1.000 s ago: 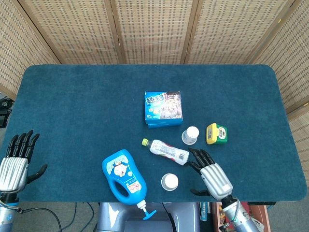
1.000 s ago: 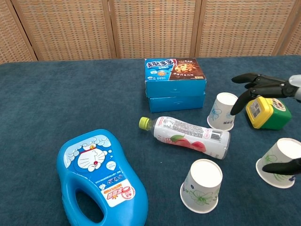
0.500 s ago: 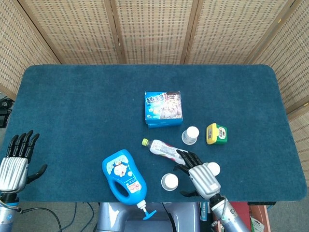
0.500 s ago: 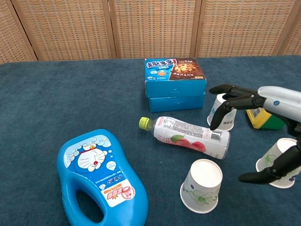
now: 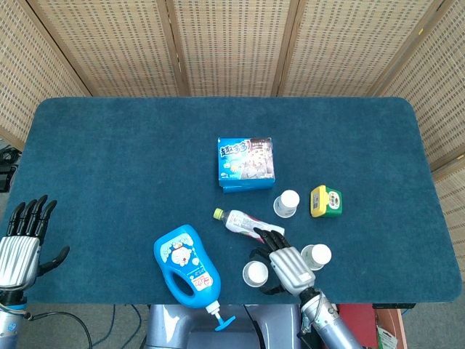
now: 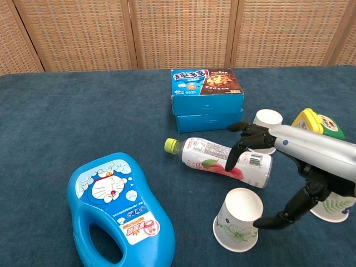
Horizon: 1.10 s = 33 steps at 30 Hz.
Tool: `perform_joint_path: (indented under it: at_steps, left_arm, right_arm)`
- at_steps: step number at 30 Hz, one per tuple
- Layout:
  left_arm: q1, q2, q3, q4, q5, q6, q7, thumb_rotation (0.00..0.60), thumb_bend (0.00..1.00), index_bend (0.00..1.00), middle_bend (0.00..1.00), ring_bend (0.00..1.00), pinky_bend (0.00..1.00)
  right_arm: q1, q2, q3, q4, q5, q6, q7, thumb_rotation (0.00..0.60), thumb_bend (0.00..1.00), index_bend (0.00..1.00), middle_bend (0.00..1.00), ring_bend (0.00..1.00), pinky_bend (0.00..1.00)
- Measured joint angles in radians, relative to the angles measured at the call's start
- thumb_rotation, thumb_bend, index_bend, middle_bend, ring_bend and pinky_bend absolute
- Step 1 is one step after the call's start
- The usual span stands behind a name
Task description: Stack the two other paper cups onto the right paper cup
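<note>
Cups stood inverted at three places: the near cup (image 6: 238, 220) at the front edge, the right cup (image 6: 334, 203) just beside it to the right and largely masked by the arm in the chest view, and the far cup (image 6: 266, 125) beyond the bottle (image 6: 219, 161), beside the yellow tub (image 6: 320, 123). The right hand (image 6: 278, 181) hung over the near cup with fingers apart and nothing held; thumb low at the cup's right flank, fingertips (image 6: 235, 157) over the bottle. Contact with the cup could not be confirmed from either view; it appeared not to touch.

Assessment: the step in hand was taken to be grasping the near cup. The hand should come down to take the cup wall between thumb and fingers, lightly, as paper would likely crush. The fingers needed to stay clear of the bottle, which could roll. The lift should be straight up, then across to the right cup.

The left hand (image 5: 22, 243) rested open-fingered, idle, at the table's (image 5: 109, 160) far-left edge.
</note>
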Motion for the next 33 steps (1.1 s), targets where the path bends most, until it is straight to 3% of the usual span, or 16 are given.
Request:
perform_joint_path:
  at_steps: [29, 33]
  left_arm:
    - [-0.001, 0.0, 0.0, -0.002, 0.004, 0.001, 0.0, 0.6, 0.25, 0.0, 0.0, 0.0, 0.0]
    - [0.0, 0.0, 0.001, -0.001, 0.008, 0.006, -0.002, 0.6, 0.25, 0.0, 0.0, 0.0, 0.0]
  right_arm:
    - [0.029, -0.05, -0.022, 0.082, 0.056, 0.007, 0.014, 0.6, 0.1, 0.38, 0.04, 0.0, 0.0]
    - [0.03, -0.057, -0.022, 0.085, 0.048, 0.017, 0.019, 0.6, 0.11, 0.44, 0.07, 0.0, 0.0]
